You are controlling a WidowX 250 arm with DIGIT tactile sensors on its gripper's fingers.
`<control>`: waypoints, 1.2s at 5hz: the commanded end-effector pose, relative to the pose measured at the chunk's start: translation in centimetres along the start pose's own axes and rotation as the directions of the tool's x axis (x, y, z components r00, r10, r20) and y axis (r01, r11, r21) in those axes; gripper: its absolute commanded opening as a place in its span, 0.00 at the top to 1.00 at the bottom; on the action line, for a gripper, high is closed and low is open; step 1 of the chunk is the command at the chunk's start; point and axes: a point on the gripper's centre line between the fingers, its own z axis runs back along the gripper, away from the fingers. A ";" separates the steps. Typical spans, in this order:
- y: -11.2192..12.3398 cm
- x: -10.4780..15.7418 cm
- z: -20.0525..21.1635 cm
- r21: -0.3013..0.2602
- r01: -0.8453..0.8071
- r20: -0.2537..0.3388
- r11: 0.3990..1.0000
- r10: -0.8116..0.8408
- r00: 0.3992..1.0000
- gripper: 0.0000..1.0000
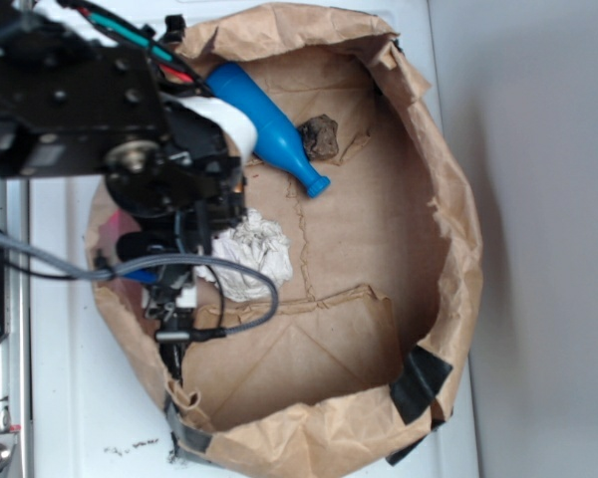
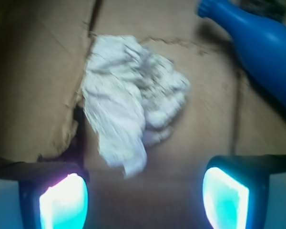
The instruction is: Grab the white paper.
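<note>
The white paper (image 1: 254,254) (image 2: 131,102) is a crumpled off-white wad lying on the floor of the flattened brown paper bag (image 1: 379,229). My gripper (image 2: 144,198) hangs over the bag's left part, just left of the wad in the exterior view. It is open. In the wrist view its two glowing pads (image 2: 64,202) stand wide apart at the bottom edge, with bare brown paper between them and the wad just beyond the gap. The black arm hides the gripper's tips and the wad's left edge in the exterior view.
A blue bottle (image 1: 264,124) (image 2: 257,43) lies tilted at the bag's upper left, neck pointing towards the middle. A small dark lump (image 1: 320,135) sits beside it. The bag's raised rim (image 1: 448,199) rings the area. Grey cables (image 1: 219,299) loop under the arm.
</note>
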 end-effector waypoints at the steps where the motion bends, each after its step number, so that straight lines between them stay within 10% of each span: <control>1: 0.1 -1.3 1.0 0.035 -0.045 0.042 0.998 0.044 0.998 0.00; 2: -0.5 -2.9 -0.4 0.053 -0.030 -0.004 0.998 0.030 1.000 0.00; 3: -0.7 -4.9 -0.9 0.089 -0.025 -0.019 0.996 0.026 0.999 1.00; 4: -0.7 -5.7 0.7 0.121 0.022 -0.027 0.992 -0.019 0.999 0.00; 6: -0.7 -5.7 0.7 0.121 0.022 -0.027 0.992 -0.019 0.999 0.00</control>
